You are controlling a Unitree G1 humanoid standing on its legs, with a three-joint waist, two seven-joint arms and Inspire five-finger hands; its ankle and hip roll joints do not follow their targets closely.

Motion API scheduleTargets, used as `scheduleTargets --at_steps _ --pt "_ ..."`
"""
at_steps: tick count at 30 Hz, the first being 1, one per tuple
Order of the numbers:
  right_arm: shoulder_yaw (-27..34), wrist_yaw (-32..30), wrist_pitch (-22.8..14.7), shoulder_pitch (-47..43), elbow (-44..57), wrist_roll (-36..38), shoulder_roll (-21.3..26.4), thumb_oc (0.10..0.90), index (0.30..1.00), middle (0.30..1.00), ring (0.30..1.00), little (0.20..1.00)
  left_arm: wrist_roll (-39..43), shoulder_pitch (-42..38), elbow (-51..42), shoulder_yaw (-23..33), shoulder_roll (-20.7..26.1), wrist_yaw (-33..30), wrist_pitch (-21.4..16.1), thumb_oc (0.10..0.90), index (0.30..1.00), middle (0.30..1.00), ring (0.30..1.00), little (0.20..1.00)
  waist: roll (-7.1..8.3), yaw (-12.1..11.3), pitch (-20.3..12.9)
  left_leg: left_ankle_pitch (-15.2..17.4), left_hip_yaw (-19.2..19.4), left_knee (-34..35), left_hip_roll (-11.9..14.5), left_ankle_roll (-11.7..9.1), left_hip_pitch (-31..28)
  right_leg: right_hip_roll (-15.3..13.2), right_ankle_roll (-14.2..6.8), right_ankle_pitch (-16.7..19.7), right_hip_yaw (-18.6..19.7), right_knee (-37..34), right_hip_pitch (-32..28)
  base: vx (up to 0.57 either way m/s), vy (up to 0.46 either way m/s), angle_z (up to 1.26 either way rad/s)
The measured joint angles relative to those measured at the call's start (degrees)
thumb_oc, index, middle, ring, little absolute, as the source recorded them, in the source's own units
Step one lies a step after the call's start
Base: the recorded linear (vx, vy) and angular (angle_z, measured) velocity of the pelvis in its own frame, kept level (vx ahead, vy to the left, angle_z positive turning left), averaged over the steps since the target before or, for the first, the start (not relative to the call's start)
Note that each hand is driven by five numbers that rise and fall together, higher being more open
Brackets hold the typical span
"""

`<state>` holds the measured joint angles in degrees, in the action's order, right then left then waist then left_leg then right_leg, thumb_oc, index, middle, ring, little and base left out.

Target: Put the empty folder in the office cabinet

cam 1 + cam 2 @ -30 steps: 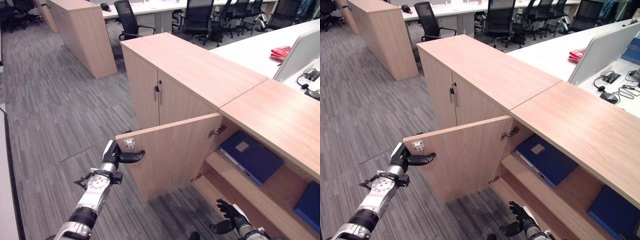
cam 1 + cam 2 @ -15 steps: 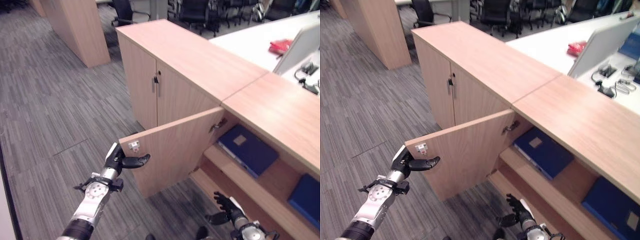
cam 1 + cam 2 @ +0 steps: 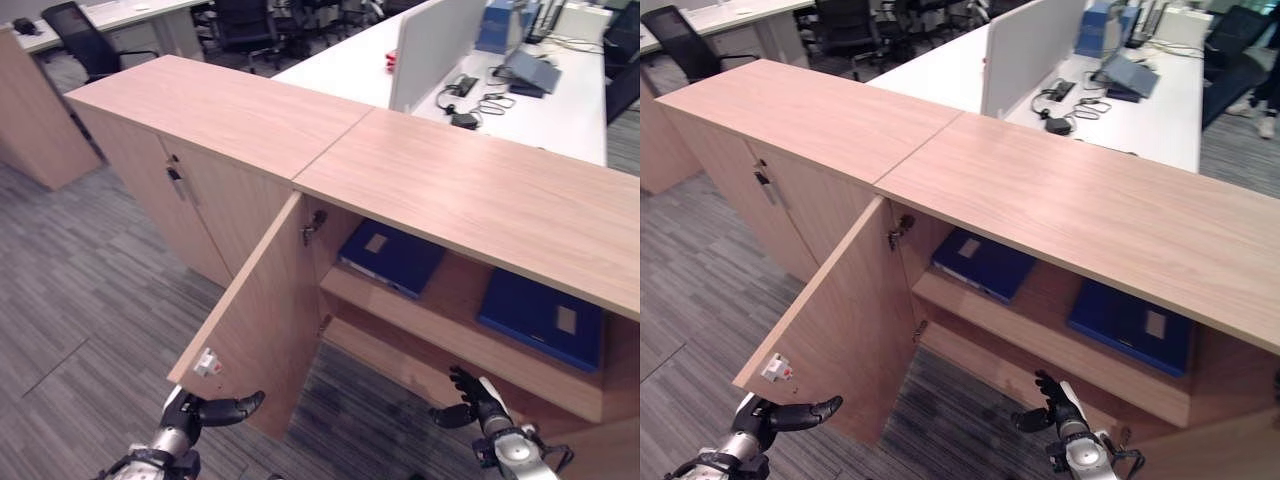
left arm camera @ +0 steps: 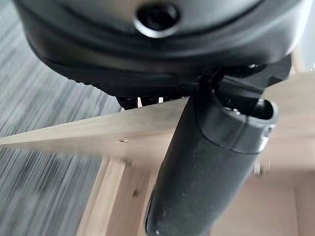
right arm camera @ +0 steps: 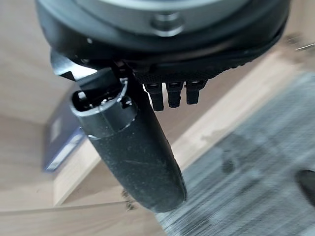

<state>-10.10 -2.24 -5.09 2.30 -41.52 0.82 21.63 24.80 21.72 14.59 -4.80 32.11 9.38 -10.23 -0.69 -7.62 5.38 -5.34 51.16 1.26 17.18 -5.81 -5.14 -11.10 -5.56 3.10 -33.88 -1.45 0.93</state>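
Two blue folders lie on the upper shelf of the open cabinet, one at the left (image 3: 392, 257) and one at the right (image 3: 542, 318). The cabinet door (image 3: 260, 320) stands swung far out. My left hand (image 3: 190, 412) is by the door's free upper corner, open, its thumb pointing across the door's inner face and holding nothing. My right hand (image 3: 478, 400) hangs open and empty in front of the lower shelf (image 3: 400, 350). The right wrist view shows a corner of a blue folder (image 5: 61, 137) past the thumb (image 5: 130, 152).
A closed twin cabinet (image 3: 200, 190) adjoins on the left. Behind the wooden top (image 3: 450, 190) lies a white desk (image 3: 540, 100) with a divider panel (image 3: 435, 40) and cables. Office chairs (image 3: 85, 40) stand far back. Grey carpet (image 3: 80, 300) spreads to the left.
The whole view has shifted right along the cabinet. The door has swung partway closed, with my left hand staying at its free edge. A second folder has come more fully into view.
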Motion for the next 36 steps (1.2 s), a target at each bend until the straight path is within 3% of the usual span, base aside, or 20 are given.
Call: scheduleTargets --at_steps 2,4,5,6,8,9,10,12,13,14,15,16,17,18,19,20,28,30,32,36 --pt "-0.04 0.39 -0.05 0.16 0.07 0.32 -1.07 0.8 0.9 0.9 0.9 0.9 -0.75 0.8 -0.27 -0.33 -0.12 -0.12 0.19 0.8 0.9 0.9 0.9 0.9 -0.15 0.83 -0.14 -1.57 3.37 -0.08 0.83 -1.34 -1.82 -1.98 1.07 -6.38 -0.17 13.61 3.78 -0.05 -0.296 -0.64" --pt "-1.09 0.7 -0.25 0.83 0.09 0.44 -2.05 0.8 0.9 0.9 0.9 0.9 -0.98 2.22 0.77 -0.14 -0.29 -0.5 0.94 0.8 0.9 0.9 0.9 0.9 1.31 2.08 -1.11 -1.07 5.01 -1.46 0.73 -2.27 -3.52 -2.03 3.45 -7.64 1.77 15.84 4.56 0.0 -0.235 -0.84" --pt "-1.0 0.47 -0.42 0.32 0.09 0.54 -1.09 0.8 0.9 0.9 0.9 0.9 -1.24 2.32 2.27 -0.21 -3.76 -1.35 1.59 0.8 0.9 0.9 0.9 0.9 -2.5 2.74 -2.25 0.98 3.4 0.9 1.93 -4.54 -3.35 2.65 2.02 -7.04 2.72 8.75 3.42 0.0 -0.303 -1.17" --pt "-0.65 0.64 -0.57 -0.51 0.22 0.55 -0.3 0.8 0.9 0.9 0.9 0.9 -1.28 2.39 2.06 -0.06 -5.62 -1.94 1.56 0.8 0.9 0.9 0.9 0.9 -5.25 2.63 -1.95 -0.73 4.95 0.6 4.0 -3.21 -3.27 3.73 3.44 -8.53 1.9 11.07 4.3 0.01 -0.216 -1.22" --pt "-0.62 0.68 -0.31 0.23 -0.75 0.52 -0.51 0.8 0.9 0.9 0.9 0.9 -0.76 1.9 2.98 -0.31 -4.59 -2.31 1.88 0.8 0.9 0.9 0.9 0.9 -3.02 3.03 -1.17 -0.76 3.56 -5.63 4.85 -1.95 -3.93 1.26 6.79 -9.83 4.34 18.1 5.49 -0.01 -0.14 -0.79" --pt "-0.84 0.57 -0.12 0.38 -1.17 0.52 -0.37 0.8 0.9 0.9 0.9 0.9 -0.74 1.65 3.14 -0.33 -4.54 -2.46 2.38 0.8 0.9 0.9 0.9 0.9 -3.2 3.27 -1.29 -1.39 1.02 -6.21 4.89 -1.73 -3.85 2.01 6.35 -9.5 5.37 17.45 5.12 -0.01 -0.22 -1.05" --pt "-1.6 0.55 -0.15 0.19 -1.26 0.52 0.21 0.8 0.9 0.9 0.9 0.9 -0.76 1.32 3.33 -1.33 -4.57 -2.5 3.07 0.8 0.9 0.9 0.9 0.9 -3.23 3.76 -1.15 -1.17 -8.69 -7.39 4.26 -2.38 -3.7 4.83 6.36 -8.41 9.81 13.95 5.07 -0.05 -0.221 -1.36" --pt "-2.69 0.2 0.04 -1.09 -1.57 0.47 0.68 0.8 0.9 0.9 0.9 0.9 -0.8 0.26 2.81 -1.44 -6.0 -2.49 3.02 0.8 0.9 0.9 0.9 0.9 -3.2 4.02 -1.02 -3.27 -22.7 -8.99 1.47 3.34 -2.4 8.61 8.41 -6.88 13.61 8.74 4.96 -0.03 -0.206 -1.43" --pt "-3.41 0.51 0.03 -1.55 -1.3 0.4 0.59 0.8 0.9 0.9 0.9 0.9 -0.79 -0.92 2.29 -0.98 -6.06 -2.5 2.99 0.8 0.9 0.9 0.9 0.9 -0.37 4.0 0.41 -2.29 -29.84 -13.77 0.88 4.27 0.2 8.68 10.05 -4.77 16.95 7.76 5.61 0.12 -0.182 -1.46" --pt "-4.85 0.46 0.14 -1.83 -1.32 0.34 0.71 0.8 0.9 0.9 0.9 0.9 -0.83 -2.75 2.51 -0.89 -6.82 -2.34 2.75 0.8 0.9 0.9 0.9 0.9 0.82 3.41 0.8 5.17 -36.67 -15.65 -2.04 1.49 1.34 9.7 8.83 0.31 24.74 4.41 5.49 0.14 -0.156 -1.53" --pt "-5.55 0.4 0.44 -2.22 -1.54 0.33 0.51 0.8 0.9 0.9 0.9 0.9 -0.89 -3.5 2.22 -2.21 -7.23 -1.98 2.65 0.8 0.9 0.9 0.9 0.9 1.6 3.4 0.97 7.09 -39.29 -13.28 -4.77 1.32 1.12 10.0 8.63 0.43 26.07 2.01 5.34 0.19 -0.189 -2.14" --pt "-5.97 0.41 0.44 -3.31 -1.67 0.28 0.74 0.8 0.9 0.9 0.9 0.9 -0.32 -5.66 3.38 -1.55 -10.37 -4.02 2.42 0.8 0.9 0.9 0.9 0.9 1.28 1.2 0.59 9.04 -43.93 -5.92 -11.39 2.61 0.89 10.15 7.53 -1.24 27.14 -1.27 5.72 0.12 -0.079 -1.98" --pt "-5.32 0.53 0.39 -4.14 -1.5 0.25 2.59 0.8 0.9 0.9 0.9 0.9 -0.35 -6.77 4.22 0.14 -12.7 -4.66 2.43 0.8 0.9 0.9 0.9 0.9 -1.84 0.46 1.01 9.83 -44.11 -1.62 -9.76 4.34 1.34 11.86 7.66 -2.13 23.6 2.63 7.01 0.12 -0.066 -1.97" --pt "-5.27 0.98 0.36 -4.71 -0.88 0.2 3.7 0.8 0.9 0.9 0.9 0.9 -0.34 -7.87 3.74 1.15 -12.94 -5.16 2.41 0.8 0.9 0.9 0.9 0.9 -5.29 0.28 1.99 9.16 -45.04 -0.16 -7.6 4.38 1.29 12.13 8.67 -4.72 18.76 16.12 9.32 0.12 -0.067 -1.79" --pt "-5.9 0.97 1.22 -4.39 -1.43 0.12 1.15 0.8 0.9 0.9 0.9 0.9 -0.43 -8.69 4.75 2.58 -9.24 -5.15 2.08 0.8 0.9 0.9 0.9 0.9 -0.72 -1.72 2.83 8.82 -45.62 -2.42 -10.93 0.78 -0.93 8.57 10.59 -12.11 21.1 23.7 10.06 0.08 -0.043 -1.13" --pt "-6.26 1.13 1.28 -3.17 -1.11 0.12 0.55 0.8 0.9 0.9 0.9 0.9 -0.46 -8.98 5.66 2.83 -8.5 -5.27 2.14 0.8 0.9 0.9 0.9 0.9 -0.05 -0.74 2.75 9.0 -45.96 -4.76 -10.84 1.28 0.24 8.51 9.66 -11.91 21.41 22.32 8.69 0.08 -0.041 -0.67" --pt "-6.17 3.4 1.44 1.85 3.47 -0.22 0.39 0.8 0.9 0.9 0.9 0.9 -3.29 -15.0 15.73 2.81 -8.63 -6.71 1.49 0.8 0.9 0.9 0.9 0.9 -3.09 4.46 1.88 5.22 -34.61 0.25 -11.66 3.97 -0.53 8.99 5.21 -5.49 21.88 7.96 1.91 0.17 0.042 -0.23" --pt "-6.07 3.84 1.34 2.3 3.72 -0.19 0.44 0.8 0.9 0.9 0.9 0.9 -4.36 -21.47 24.66 4.25 -5.3 -8.31 2.3 0.8 0.9 0.9 0.9 0.9 -1.45 8.31 1.09 4.88 -33.15 2.73 -13.84 4.12 -3.43 7.53 4.0 -2.16 22.99 6.49 1.28 0.19 0.121 -0.52" --pt "-6.54 4.78 1.35 2.54 6.24 -0.12 1.14 0.8 0.9 0.9 0.9 0.9 -9.46 -33.04 43.41 3.46 6.39 -7.99 4.5 0.8 0.9 0.9 0.9 0.9 -0.55 11.06 0.4 4.75 -30.31 3.54 -13.08 4.09 -3.76 8.16 3.64 -0.64 23.02 2.96 0.1 0.11 0.093 -0.68" --pt "-7.22 6.03 1.24 4.97 7.49 -0.05 3.97 0.8 0.9 0.9 0.9 0.9 -12.96 -32.4 44.27 0.4 9.01 -6.61 3.64 0.8 0.9 0.9 0.9 0.9 0.49 10.71 -0.84 4.56 -29.54 3.54 -13.23 4.11 -4.22 8.38 3.86 2.81 21.99 -1.18 -1.53 0.09 0.101 -0.16"
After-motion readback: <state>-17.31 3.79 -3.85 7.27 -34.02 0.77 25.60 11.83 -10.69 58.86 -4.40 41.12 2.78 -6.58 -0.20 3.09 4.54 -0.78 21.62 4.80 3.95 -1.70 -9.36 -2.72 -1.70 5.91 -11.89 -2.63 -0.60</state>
